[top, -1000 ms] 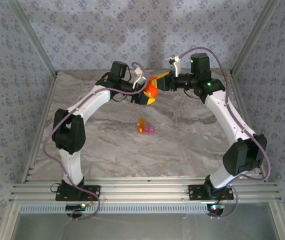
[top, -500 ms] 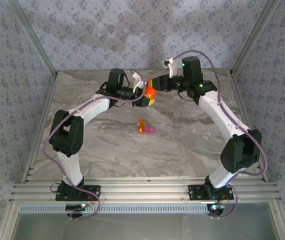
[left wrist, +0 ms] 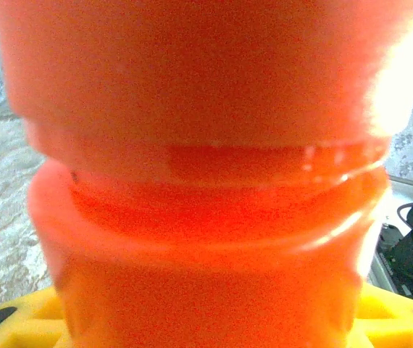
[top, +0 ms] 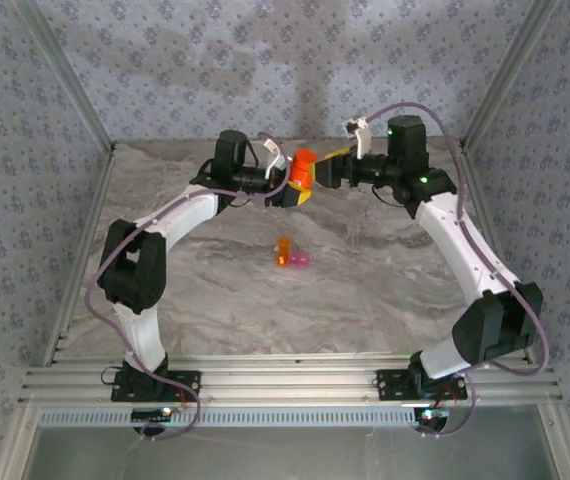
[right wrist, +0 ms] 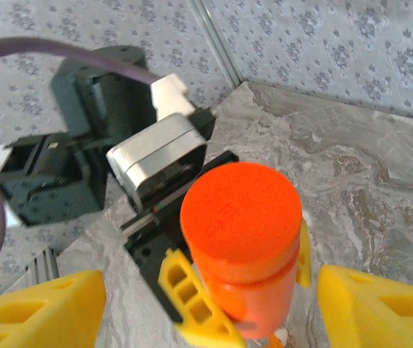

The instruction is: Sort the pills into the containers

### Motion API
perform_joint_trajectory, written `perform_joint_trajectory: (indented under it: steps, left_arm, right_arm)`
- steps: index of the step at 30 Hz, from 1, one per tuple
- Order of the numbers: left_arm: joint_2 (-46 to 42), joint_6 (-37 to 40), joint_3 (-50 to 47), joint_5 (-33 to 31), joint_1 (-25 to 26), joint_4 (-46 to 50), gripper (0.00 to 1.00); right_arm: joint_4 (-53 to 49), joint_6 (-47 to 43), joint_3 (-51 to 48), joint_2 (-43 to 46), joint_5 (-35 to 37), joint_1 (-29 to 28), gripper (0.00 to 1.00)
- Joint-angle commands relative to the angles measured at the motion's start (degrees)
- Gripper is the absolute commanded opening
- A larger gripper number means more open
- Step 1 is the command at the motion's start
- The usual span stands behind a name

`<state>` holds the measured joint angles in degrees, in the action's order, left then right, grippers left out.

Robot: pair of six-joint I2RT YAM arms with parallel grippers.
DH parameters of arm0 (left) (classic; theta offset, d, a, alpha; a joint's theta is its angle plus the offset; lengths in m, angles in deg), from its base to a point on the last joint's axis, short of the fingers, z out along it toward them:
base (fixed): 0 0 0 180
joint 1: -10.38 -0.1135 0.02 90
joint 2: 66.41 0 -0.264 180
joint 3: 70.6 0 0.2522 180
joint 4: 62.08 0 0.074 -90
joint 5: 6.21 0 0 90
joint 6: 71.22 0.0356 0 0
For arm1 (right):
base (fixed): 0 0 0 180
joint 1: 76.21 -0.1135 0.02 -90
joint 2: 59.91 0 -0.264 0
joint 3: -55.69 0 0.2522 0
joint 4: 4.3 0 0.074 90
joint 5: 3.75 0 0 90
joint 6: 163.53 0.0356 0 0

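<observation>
Left hand (top: 297,188) clamped, right hand (top: 329,168) spread open, both raised, facing.

top camera looks down from high at the near edge over the whole table (top: 215,290). left wrist camera sits right against the orange bottle (left wrist: 206,174); right wrist camera faces that same bottle, close.

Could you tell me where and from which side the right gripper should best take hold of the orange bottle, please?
Probably the cap, across its round side wall. The left gripper clamps the bottle low down, leaving the cap end free and facing the open right gripper. Come straight on from that end, one finger each side.
</observation>
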<state>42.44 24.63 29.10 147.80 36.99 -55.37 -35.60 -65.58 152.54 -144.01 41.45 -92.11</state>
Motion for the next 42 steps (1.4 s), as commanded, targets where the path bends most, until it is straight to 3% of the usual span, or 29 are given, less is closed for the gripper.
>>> perform_joint_trajectory:
  steps: [1, 7, 25, 36, 42]
  left_arm:
    - [0.4, 6.5, 4.7, 6.8, -0.4, 9.1, 0.00]
    - [3.0, 17.0, 12.4, 10.8, 0.1, 26.9, 0.00]
    - [3.7, 18.5, 13.1, 11.0, 0.6, 28.6, 0.00]
    - [3.6, 18.6, 13.6, 10.9, 0.5, 28.8, 0.00]
    - [2.9, 16.2, 12.8, 8.5, 0.7, 25.4, 0.00]
  right_arm:
    - [-5.3, -5.9, 1.6, 0.8, -3.7, 1.5, 0.79]
    - [-7.1, -4.8, 5.2, -2.2, -2.5, 1.1, 0.79]
    - [-10.6, -4.7, 12.4, -8.8, 0.3, -2.9, 0.74]
    - [-14.6, -5.3, 14.9, -11.4, 0.5, -4.0, 0.36]
    - [-15.0, -3.9, 13.8, -11.3, 2.1, -4.4, 0.31]
